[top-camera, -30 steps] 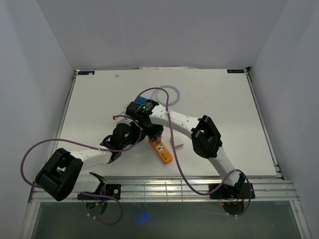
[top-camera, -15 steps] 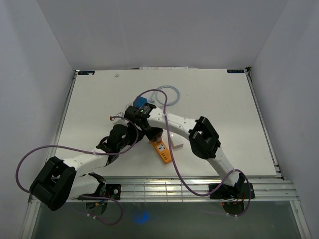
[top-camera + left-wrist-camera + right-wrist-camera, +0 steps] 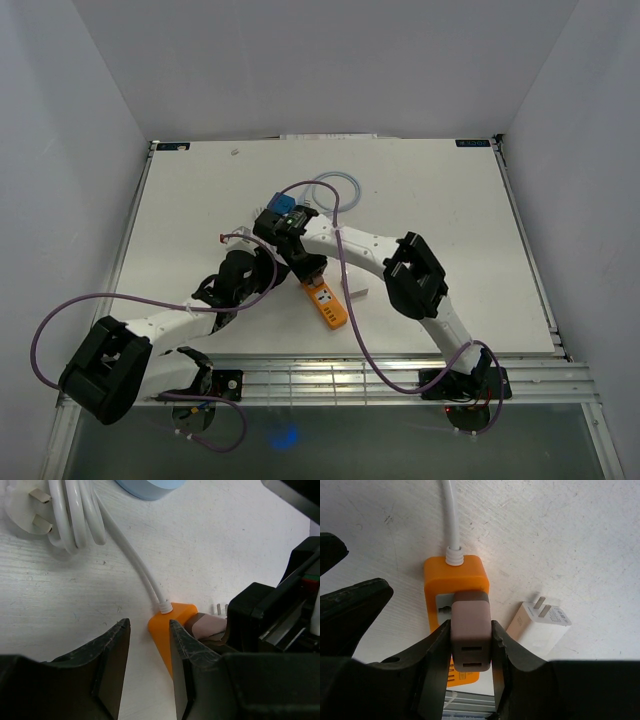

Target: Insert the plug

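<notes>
Right jaws [image 3: 470,629]: clamped on both sides of the brownish plug [image 3: 471,645].
Plug: upright over the socket face of the orange power strip [image 3: 455,575], near the end where its cable enters; I cannot tell whether the pins are seated.
Power strip: flat on the white desk [image 3: 430,190], between the two arms.
Left jaws [image 3: 148,630]: narrowly parted with a corner of the strip showing between them, low beside the strip's cable end; touching or not, I cannot tell.
Strip cable [image 3: 142,572]: white, running off to a coil with a three-pin plug [image 3: 30,512].
White charger [image 3: 542,625]: lying just beside the strip, pins sideways.
</notes>
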Controlling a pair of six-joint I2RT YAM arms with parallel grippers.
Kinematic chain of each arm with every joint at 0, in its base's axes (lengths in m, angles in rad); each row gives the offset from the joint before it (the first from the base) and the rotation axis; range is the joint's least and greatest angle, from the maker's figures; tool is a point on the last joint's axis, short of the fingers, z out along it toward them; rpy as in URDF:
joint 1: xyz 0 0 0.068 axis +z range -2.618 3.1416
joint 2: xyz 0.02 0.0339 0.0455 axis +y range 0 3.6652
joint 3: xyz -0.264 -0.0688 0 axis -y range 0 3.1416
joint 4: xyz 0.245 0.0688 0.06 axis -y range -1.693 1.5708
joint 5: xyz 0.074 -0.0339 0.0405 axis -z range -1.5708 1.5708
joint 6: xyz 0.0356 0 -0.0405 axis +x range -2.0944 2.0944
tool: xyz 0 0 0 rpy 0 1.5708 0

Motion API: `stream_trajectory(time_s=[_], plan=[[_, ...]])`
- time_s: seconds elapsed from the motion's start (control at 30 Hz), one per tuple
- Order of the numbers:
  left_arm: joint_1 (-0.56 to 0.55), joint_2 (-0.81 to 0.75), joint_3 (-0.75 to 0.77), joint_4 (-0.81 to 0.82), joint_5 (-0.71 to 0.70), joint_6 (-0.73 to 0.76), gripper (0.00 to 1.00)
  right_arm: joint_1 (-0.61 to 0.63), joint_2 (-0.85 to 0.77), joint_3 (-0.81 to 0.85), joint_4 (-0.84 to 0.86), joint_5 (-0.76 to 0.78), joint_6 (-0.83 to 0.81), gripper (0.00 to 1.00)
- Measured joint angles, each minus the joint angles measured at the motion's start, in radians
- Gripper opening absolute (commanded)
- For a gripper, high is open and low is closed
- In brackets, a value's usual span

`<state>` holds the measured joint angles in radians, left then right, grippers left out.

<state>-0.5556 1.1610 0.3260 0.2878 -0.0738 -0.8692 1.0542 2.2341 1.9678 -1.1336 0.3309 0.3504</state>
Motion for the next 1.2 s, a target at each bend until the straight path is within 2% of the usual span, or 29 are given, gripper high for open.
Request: stream_trajectory(time_s=[0.03, 0.13, 0.17, 0.27, 0.7, 1.0, 1.2], plan=[[0.003, 0.000, 0.000, -0.001, 0.000, 0.003, 0.48, -0.003, -0.001, 0.000, 0.000, -0.008, -0.003, 0.25], [0.015, 0.001, 0.004, -0.013, 0.005, 0.009, 0.49, -0.021, -0.004, 0.002, 0.001, -0.047, -0.020, 0.43], [0.021, 0.005, 0.008, -0.019, 0.008, 0.010, 0.49, -0.027, -0.005, 0.002, 0.001, -0.061, -0.025, 0.51], [0.031, 0.028, 0.029, -0.029, 0.017, 0.014, 0.49, -0.048, 0.005, -0.003, 0.000, -0.080, -0.042, 0.64], [0.033, 0.038, 0.049, -0.048, 0.029, 0.035, 0.49, -0.079, -0.028, -0.027, 0.021, -0.135, -0.073, 0.75], [0.033, 0.035, 0.050, -0.063, 0.029, 0.050, 0.49, -0.102, -0.262, -0.190, 0.121, -0.259, -0.100, 0.80], [0.036, 0.024, 0.066, -0.098, 0.027, 0.060, 0.50, -0.134, -0.436, -0.402, 0.194, -0.263, -0.093, 0.80]])
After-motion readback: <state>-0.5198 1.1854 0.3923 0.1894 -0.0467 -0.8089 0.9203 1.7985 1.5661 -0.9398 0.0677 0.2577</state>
